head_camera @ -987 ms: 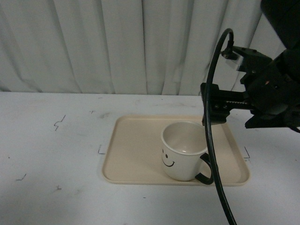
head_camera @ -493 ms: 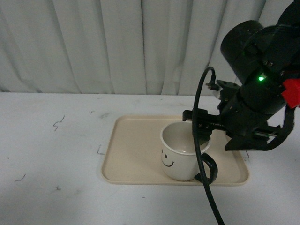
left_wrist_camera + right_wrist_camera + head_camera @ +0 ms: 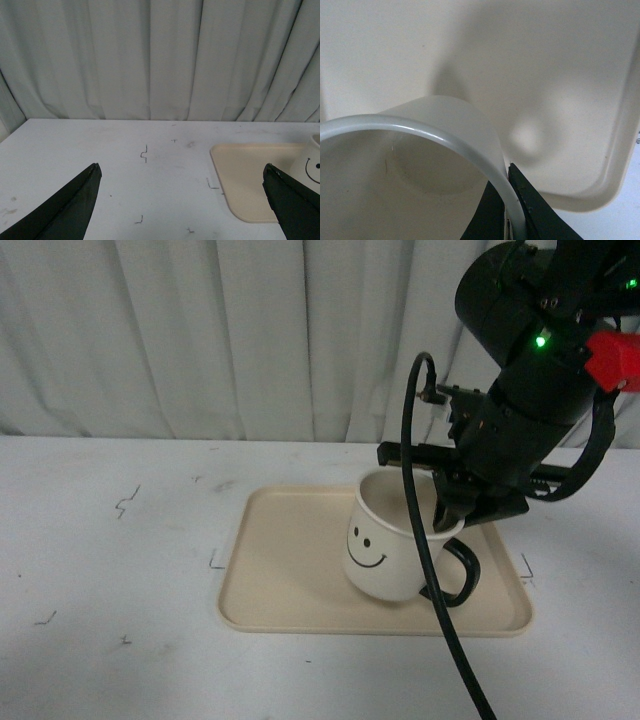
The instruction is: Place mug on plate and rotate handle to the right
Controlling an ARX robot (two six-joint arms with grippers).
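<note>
Mug (image 3: 385,545) sits on the right half of the plate (image 3: 290,570), tipped rather than upright, and that's because the right gripper (image 3: 450,515) pinches its wall at the rim, one finger inside and one outside, just by the handle (image 3: 460,575). A grip there gives a good lever for swinging the mug around. The handle points right and a touch near, the smiley face looks near-left, so the turn seems still to be made, I'd say; setting the base flat and letting go come after that. Left gripper (image 3: 181,172) hangs over the table (image 3: 120,570), well left of the plate, jaws spread wide, holding nothing, clear of the work.
</note>
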